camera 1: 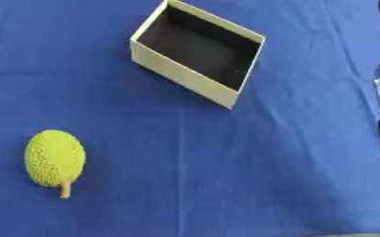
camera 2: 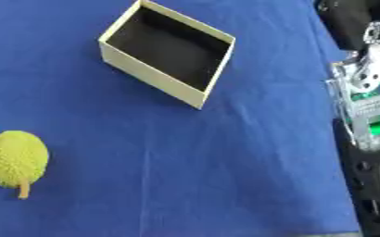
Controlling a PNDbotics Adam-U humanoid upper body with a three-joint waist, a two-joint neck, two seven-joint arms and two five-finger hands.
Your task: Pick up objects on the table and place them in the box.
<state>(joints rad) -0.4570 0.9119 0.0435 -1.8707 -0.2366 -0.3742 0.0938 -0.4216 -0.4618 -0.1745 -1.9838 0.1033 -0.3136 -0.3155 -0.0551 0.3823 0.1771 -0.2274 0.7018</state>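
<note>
Plainly, a bumpy yellow-green fruit (camera 1: 54, 157) with a short tan stem lies on the blue table (camera 1: 225, 176), well apart from the box (camera 1: 197, 50), whose dark inside holds nothing. A robot hand shows at the right; wide bare cloth lies between.

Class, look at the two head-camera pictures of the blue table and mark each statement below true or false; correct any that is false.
1. The box has nothing in it. True.
2. The bumpy yellow-green fruit lies inside the box. False: it lies on the blue cloth, near the lower left, well apart from the box.
3. The fruit's stem points toward the near edge of the table. True.
4. A robot hand is gripping the fruit. False: nothing touches it, and the hand that shows at the right is well away from it.
5. The box stands square to the picture's edges. False: it sits turned at an angle.
</note>
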